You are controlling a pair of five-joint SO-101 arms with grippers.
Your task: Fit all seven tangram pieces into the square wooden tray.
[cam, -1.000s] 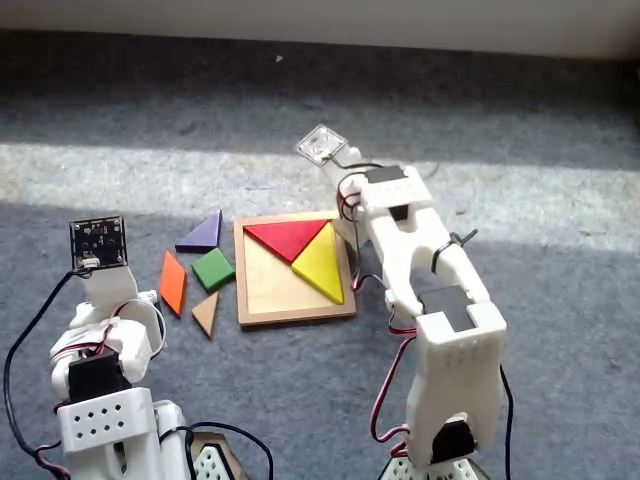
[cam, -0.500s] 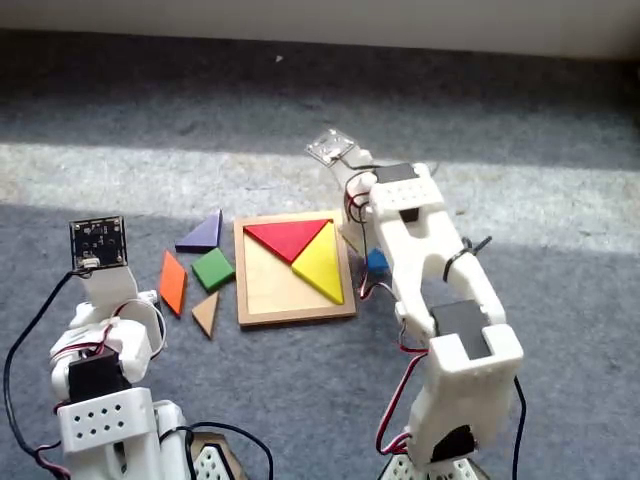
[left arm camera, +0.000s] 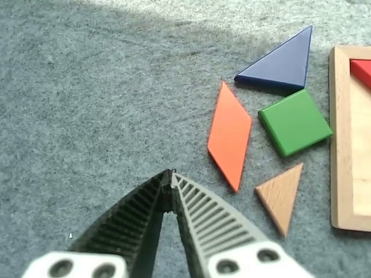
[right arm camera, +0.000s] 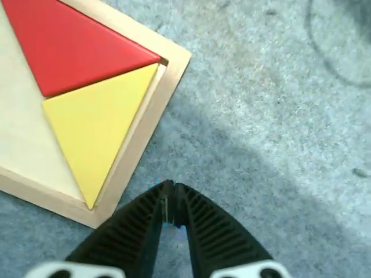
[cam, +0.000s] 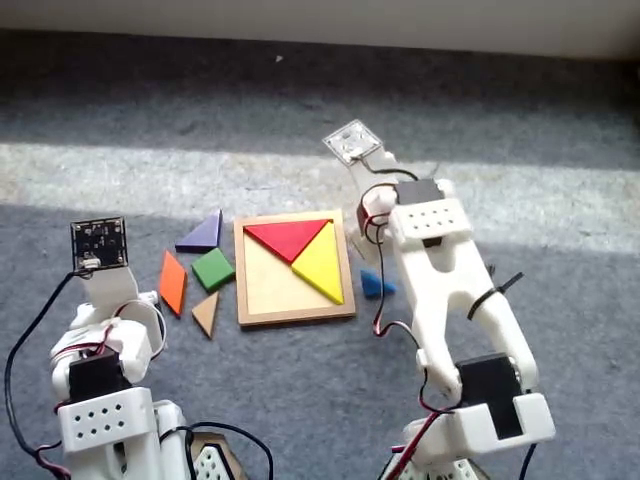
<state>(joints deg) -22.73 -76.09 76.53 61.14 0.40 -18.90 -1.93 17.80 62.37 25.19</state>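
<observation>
The left arm [cam: 100,350] sits folded at the near left of the grey tabletop [cam: 300,400]; its tool [left arm camera: 170,176] has its fingers pressed together at the tips, gripping nothing, above bare covering just short of the loose pieces. Beyond it lie four pieces left of the square wooden tray [cam: 295,318]: the tan triangle [cam: 206,313] nearest, the orange parallelogram [cam: 173,282] and green square [cam: 213,269] side by side past it, and the purple triangle [cam: 203,235] farthest. Inside the tray the red triangle [cam: 285,238] lies along the far edge and the yellow triangle [cam: 322,268] along the right edge, two of their short sides meeting; the rest of the tray is bare wood. The blue triangle [cam: 375,284] lies flat on the tabletop just beside the tray's right rim. The right arm [cam: 450,290] stretches over it; the right tool [right arm camera: 169,191] is likewise narrowed to touching tips, outside the rim near the yellow triangle's point, with slivers of blue showing beside its fingers; whether it touches that piece I cannot tell.
</observation>
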